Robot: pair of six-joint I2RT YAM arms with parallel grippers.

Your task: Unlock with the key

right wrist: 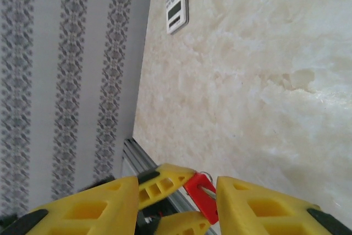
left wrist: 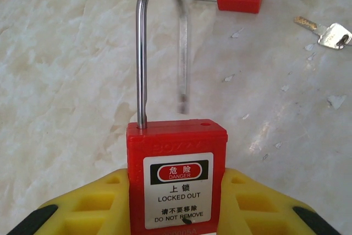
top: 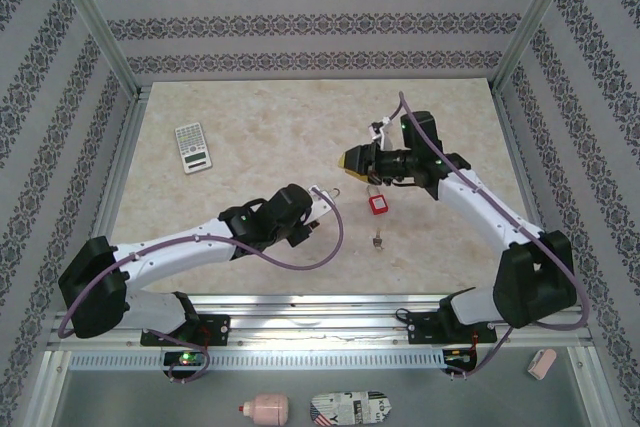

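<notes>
Padlock (left wrist: 177,160), shackle open, is sitting clamped in the left gripper (left wrist: 177,205); the right gripper (right wrist: 176,188) is hovering with jaws apart, holding nothing.

Red padlock (left wrist: 177,180), yellow jaws, cream marbled table (left wrist: 66,81), grey floral-striped walls (top: 300,27).

On the red padlock (left wrist: 177,136), its white label (left wrist: 177,191), we read "DANGER"; "LOCKED OUT"; "DO NOT REMOVE"; Chinese characters alongside.

The padlock (left wrist: 177,185) is showing a smooth, faintly glossy red plastic body and a polished, mirror-bright metal shackle (left wrist: 142,53); the table (left wrist: 66,81) is looking like glossy, marble-patterned stone, lightly scuffed.
</notes>
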